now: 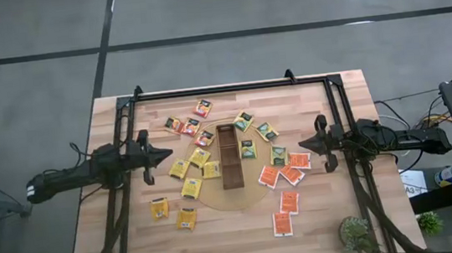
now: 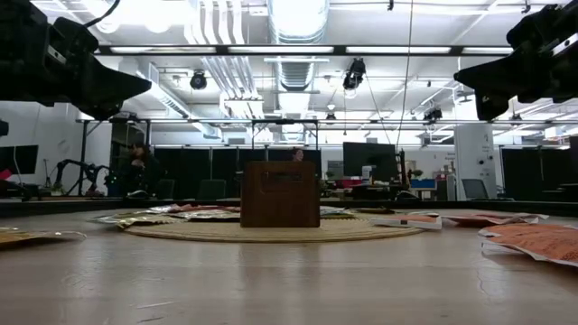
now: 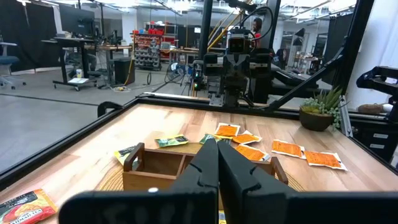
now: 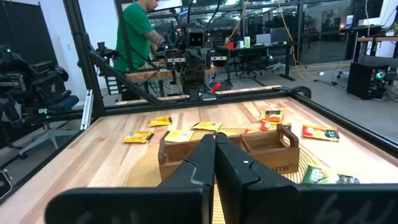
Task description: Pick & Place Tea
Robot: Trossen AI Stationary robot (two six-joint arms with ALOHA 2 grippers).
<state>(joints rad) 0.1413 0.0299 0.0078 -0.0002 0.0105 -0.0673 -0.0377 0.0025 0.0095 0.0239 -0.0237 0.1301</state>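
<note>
Above table sides, both grippers closed, level.

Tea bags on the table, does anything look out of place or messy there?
Yes. The tea sachets lie scattered loose around the wooden tray, some askew on the round mat, others out on the bare table. None shows inside the tray.

Bright and even from overhead. Glare from ceiling lights (image 2: pixel 298 16) in the low view, arms there mere silhouettes. Soft short shadows under the tea packets (image 1: pixel 277 174) on the pale wooden surface (image 1: pixel 320 218). Near foreground blurred in the low view.
</note>
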